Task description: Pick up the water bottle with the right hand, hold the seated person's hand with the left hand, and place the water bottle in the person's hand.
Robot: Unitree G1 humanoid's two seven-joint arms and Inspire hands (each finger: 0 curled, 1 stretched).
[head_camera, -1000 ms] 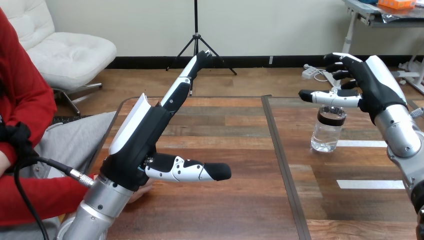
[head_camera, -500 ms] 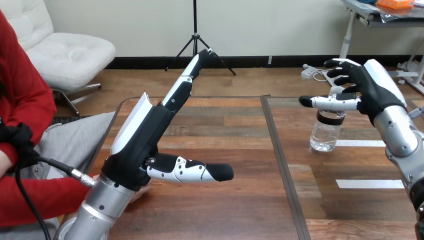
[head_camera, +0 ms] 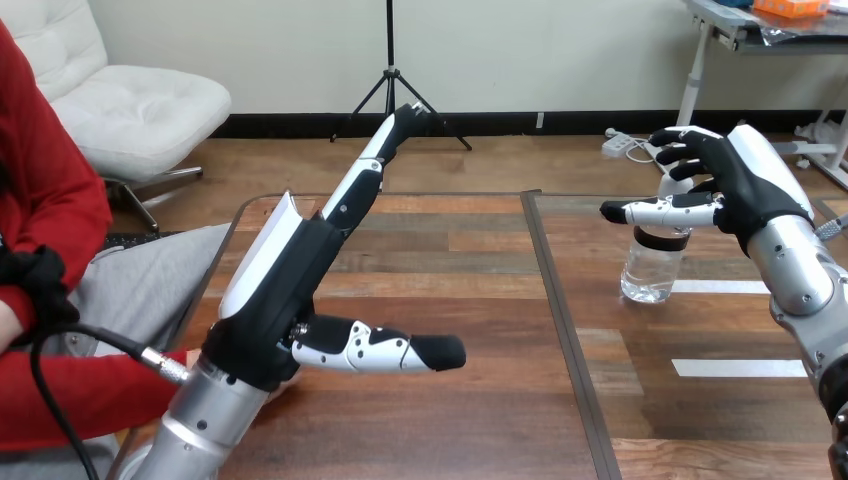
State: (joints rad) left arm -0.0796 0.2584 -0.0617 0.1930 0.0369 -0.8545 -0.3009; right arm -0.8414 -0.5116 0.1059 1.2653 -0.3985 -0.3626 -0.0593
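Observation:
A clear water bottle with a dark band near its top stands upright on the right half of the wooden table. My right hand hovers just right of its top, open, with fingers spread and thumb reaching left over the bottle's top. My left hand is raised at the table's left side, open, with fingers straight toward the far side and thumb sticking out to the right. A small part of the person's hand shows on the table under my left hand's heel; I cannot tell whether they touch. The red sleeve leads to it.
A metal seam splits the table down the middle. Two white tape strips lie on the right half, one beside the bottle. A black cable loops at the left, by the person's arm.
My right hand has sunk a little, bringing its thumb closer over the bottle's top. The left hand has barely moved, and the bottle stands where it was.

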